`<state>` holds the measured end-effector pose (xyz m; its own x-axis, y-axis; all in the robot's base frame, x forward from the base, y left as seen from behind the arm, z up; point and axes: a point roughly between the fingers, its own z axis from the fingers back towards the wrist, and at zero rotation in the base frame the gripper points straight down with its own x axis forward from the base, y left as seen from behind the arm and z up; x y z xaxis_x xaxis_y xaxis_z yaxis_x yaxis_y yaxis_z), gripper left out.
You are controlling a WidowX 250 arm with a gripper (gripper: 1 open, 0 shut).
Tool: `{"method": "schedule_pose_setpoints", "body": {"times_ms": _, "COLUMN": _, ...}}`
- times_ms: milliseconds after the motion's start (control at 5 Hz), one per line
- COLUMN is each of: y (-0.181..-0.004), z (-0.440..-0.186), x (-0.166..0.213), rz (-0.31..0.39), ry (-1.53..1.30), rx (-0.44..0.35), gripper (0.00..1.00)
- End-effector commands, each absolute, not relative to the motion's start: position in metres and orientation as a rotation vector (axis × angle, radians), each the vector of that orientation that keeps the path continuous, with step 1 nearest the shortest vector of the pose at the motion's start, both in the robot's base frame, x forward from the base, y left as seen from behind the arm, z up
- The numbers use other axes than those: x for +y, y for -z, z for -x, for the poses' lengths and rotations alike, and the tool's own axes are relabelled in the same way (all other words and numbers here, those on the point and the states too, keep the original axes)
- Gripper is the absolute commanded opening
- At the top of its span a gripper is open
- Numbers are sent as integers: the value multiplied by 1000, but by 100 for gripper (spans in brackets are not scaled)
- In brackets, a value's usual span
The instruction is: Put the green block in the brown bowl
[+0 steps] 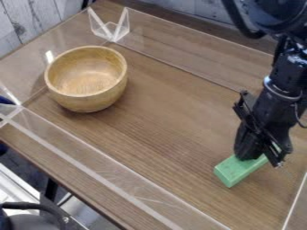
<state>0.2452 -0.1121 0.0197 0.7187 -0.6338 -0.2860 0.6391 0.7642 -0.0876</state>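
The green block (238,170) lies on the wooden table at the right, near the front edge, with its near end sticking out toward the camera. My gripper (260,154) points steeply down onto the block's far end, and its black fingers are closed together above the block, which shows past them. The block still rests on the table. The brown bowl (86,77) stands upright and empty at the left, far from the gripper.
A clear plastic piece (108,25) stands at the back behind the bowl. Clear plastic walls run along the edges of the table (156,108), including the front left edge (84,157). Bare wood lies between the bowl and the block.
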Motion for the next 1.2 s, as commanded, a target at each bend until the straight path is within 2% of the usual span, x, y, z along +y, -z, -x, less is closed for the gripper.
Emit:
{"method": "schedule_pose_setpoints", "body": {"times_ms": 0, "y": -2, "z": -215, "x": -104, "rz": -46, "ry": 721, "rx": 429, "gripper": 0}}
{"method": "schedule_pose_setpoints", "body": {"times_ms": 600, "y": 0, "z": -200, "x": -102, "rz": -59, "ry": 720, "rx": 438, "gripper": 0}}
{"method": "schedule_pose_setpoints", "body": {"times_ms": 1000, "y": 3, "z": -206, "x": -102, "rz": -78, "ry": 734, "rx": 386, "gripper": 0}}
